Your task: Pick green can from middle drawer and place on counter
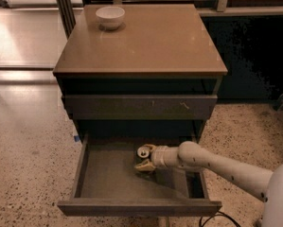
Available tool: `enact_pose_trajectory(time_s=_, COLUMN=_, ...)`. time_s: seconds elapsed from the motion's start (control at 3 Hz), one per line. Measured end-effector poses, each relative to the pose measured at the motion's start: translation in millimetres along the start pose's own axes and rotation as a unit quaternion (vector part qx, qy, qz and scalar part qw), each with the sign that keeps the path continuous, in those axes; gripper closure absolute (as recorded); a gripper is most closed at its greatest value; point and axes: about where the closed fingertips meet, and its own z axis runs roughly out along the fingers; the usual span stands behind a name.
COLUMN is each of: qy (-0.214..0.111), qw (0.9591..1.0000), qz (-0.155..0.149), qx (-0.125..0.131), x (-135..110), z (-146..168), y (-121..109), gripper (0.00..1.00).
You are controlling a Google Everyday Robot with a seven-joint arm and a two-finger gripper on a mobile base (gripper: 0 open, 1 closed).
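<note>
The gripper is sitting inside the middle drawer against the green can, near the back wall, its grip impossible to tell, with bare floor lying open leftward and frontward.

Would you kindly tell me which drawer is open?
The middle drawer, pulled out, with the gripper inside at the green can; the scratched drawer above it is shut.

I see warm, dim light from above: glare on the counter and the floor at left, while the gripper, inside the middle drawer, sits in shadow.
</note>
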Motion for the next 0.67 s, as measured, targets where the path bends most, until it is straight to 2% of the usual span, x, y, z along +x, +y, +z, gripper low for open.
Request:
enact_pose_trajectory(time_s=0.33, qy=0.0, qw=1.0, qz=0.0, qx=0.0, x=0.0, z=0.0, y=0.0, gripper=0.72)
enact_pose_trajectory(time_s=0.67, qy=0.0, qw=1.0, qz=0.0, qx=0.0, x=0.0, z=0.1, y=0.1, gripper=1.0)
